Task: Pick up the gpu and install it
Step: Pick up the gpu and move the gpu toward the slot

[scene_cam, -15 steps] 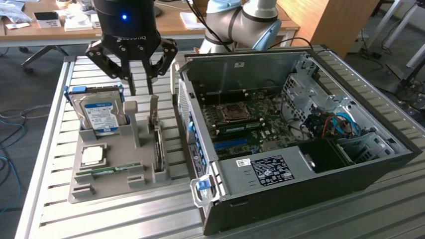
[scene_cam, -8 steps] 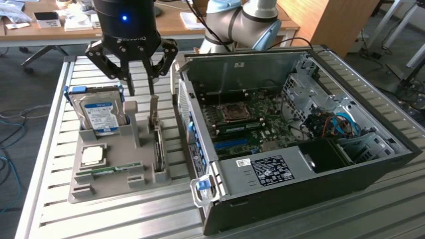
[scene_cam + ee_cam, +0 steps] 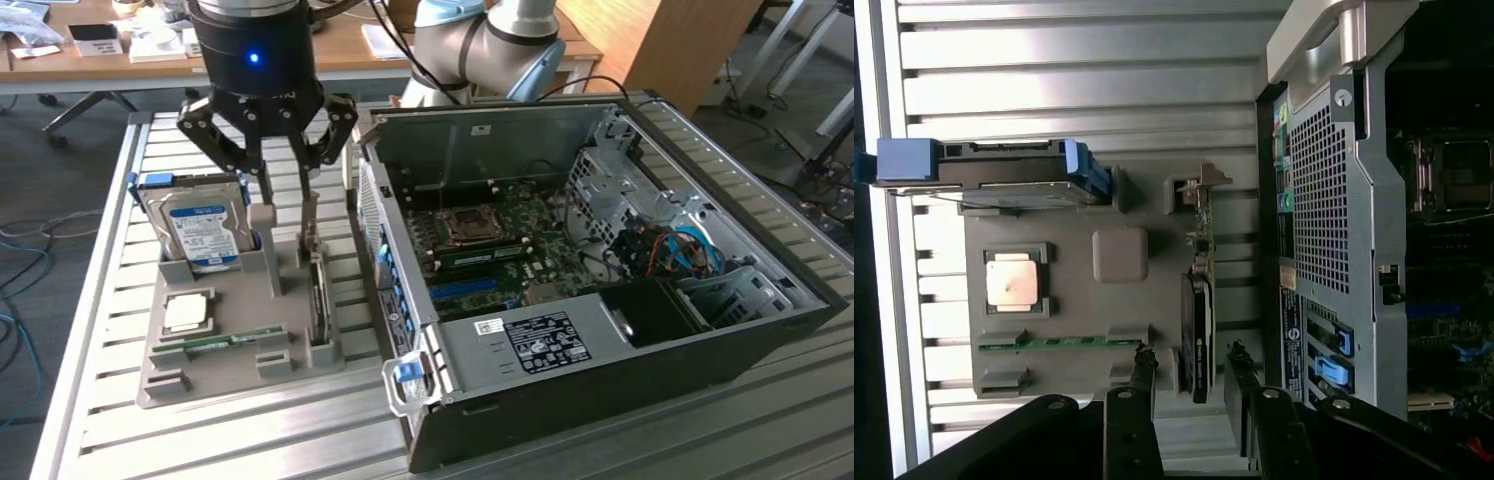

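Grey tray (image 3: 200,382) at the exterior view's left holds the gpu (image 3: 319,300) on edge, beside the case (image 3: 561,400). I find my tool (image 3: 284,235) directly above, released, fingers (image 3: 1144,378) straddling it; its long axis runs between them.

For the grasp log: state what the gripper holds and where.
Nothing held; jaws of the gripper stand open either side of the gpu, not touching it.

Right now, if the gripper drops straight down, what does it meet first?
Probably the gpu, standing on edge in the gray holder between the gripper's open fingers; depth is unclear.
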You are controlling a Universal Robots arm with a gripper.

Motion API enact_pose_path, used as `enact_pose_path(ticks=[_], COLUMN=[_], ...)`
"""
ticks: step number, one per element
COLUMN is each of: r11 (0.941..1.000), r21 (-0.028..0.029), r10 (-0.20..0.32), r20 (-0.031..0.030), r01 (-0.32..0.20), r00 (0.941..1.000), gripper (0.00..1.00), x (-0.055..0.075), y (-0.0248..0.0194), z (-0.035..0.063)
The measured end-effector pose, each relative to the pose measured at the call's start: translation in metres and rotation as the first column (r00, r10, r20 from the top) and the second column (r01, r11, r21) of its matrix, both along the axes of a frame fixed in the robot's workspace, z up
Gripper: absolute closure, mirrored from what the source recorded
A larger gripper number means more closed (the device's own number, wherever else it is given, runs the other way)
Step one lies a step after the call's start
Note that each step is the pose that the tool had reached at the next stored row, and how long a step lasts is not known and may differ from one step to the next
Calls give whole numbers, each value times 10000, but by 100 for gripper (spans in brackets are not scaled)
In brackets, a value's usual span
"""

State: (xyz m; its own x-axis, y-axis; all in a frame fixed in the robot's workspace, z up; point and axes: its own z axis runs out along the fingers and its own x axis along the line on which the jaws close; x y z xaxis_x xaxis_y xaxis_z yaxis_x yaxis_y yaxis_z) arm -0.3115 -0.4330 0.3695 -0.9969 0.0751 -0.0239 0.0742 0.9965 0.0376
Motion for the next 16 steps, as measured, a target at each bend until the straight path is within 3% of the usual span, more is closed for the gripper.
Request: enact_pose_path(ticks=[9, 16], r11=[10000, 10000], r21=[-1, -3], r10=[0, 0], r20=[0, -1], r01=[0, 0], r00=[10000, 10000], gripper=[58, 58], x=[0, 0], y=[0, 0], z=[-142, -178])
